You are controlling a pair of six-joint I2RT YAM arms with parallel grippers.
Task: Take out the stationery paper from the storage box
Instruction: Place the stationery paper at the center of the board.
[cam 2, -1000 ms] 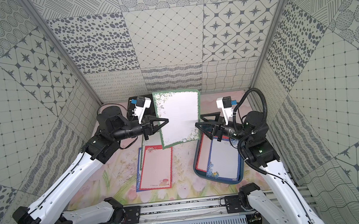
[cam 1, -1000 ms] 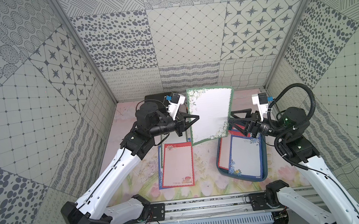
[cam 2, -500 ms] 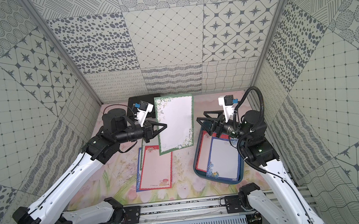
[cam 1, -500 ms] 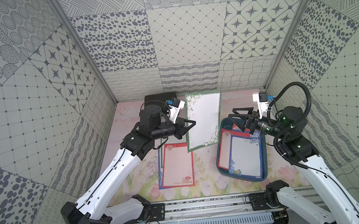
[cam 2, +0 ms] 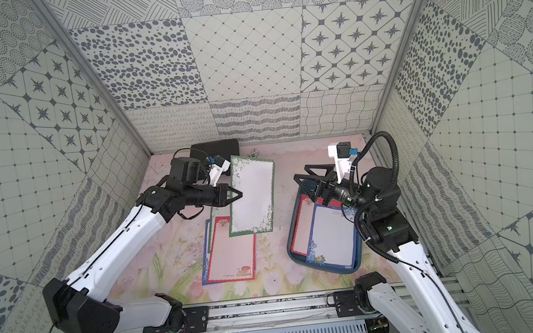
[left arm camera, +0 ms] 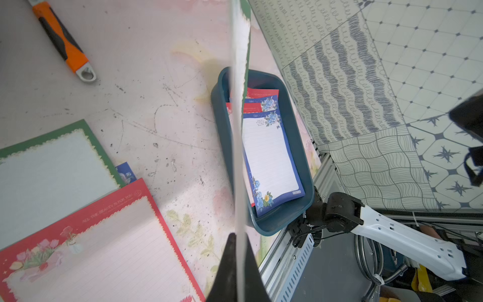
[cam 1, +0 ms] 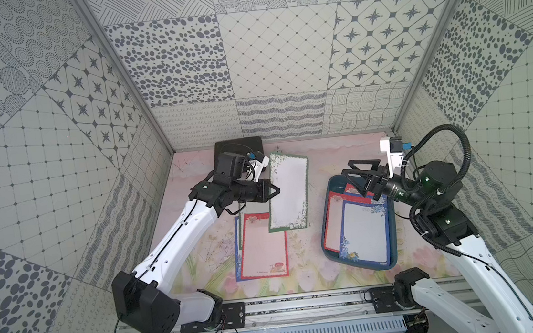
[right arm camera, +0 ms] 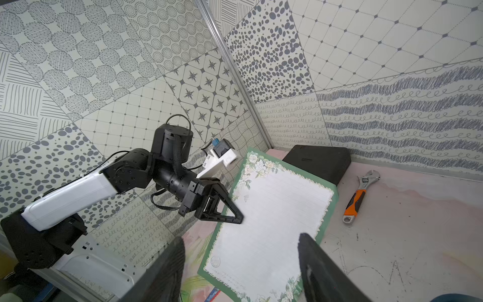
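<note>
The left gripper (cam 1: 274,192) is clenched on one long edge of a green-bordered sheet (cam 1: 290,195) of stationery paper, about midway along it. The sheet hangs tilted, clear of the table (cam 1: 312,166) near its middle, and is already out of the storage box (cam 1: 325,235). Its long axis runs from the table's far edge toward the near edge, roughly parallel to the red-bordered sheet (cam 1: 262,249) that tops the small pile lying flat on the table. That pile sits below the jaws and toward the near edge, so setting the sheet down looks like a matter of lowering it and drawing it nearward rather than turning it. The right gripper (cam 1: 357,178) is released, jaws spread and empty, above the far end of the box, which sits by the table's right edge. The blue-bordered sheet (cam 1: 364,231) uppermost in the box lies flat below these jaws and toward the near edge, with its long axis along the box, partly over another red-bordered sheet (cam 1: 331,221). The right arm is plainly the nearer one for that pick.
</note>
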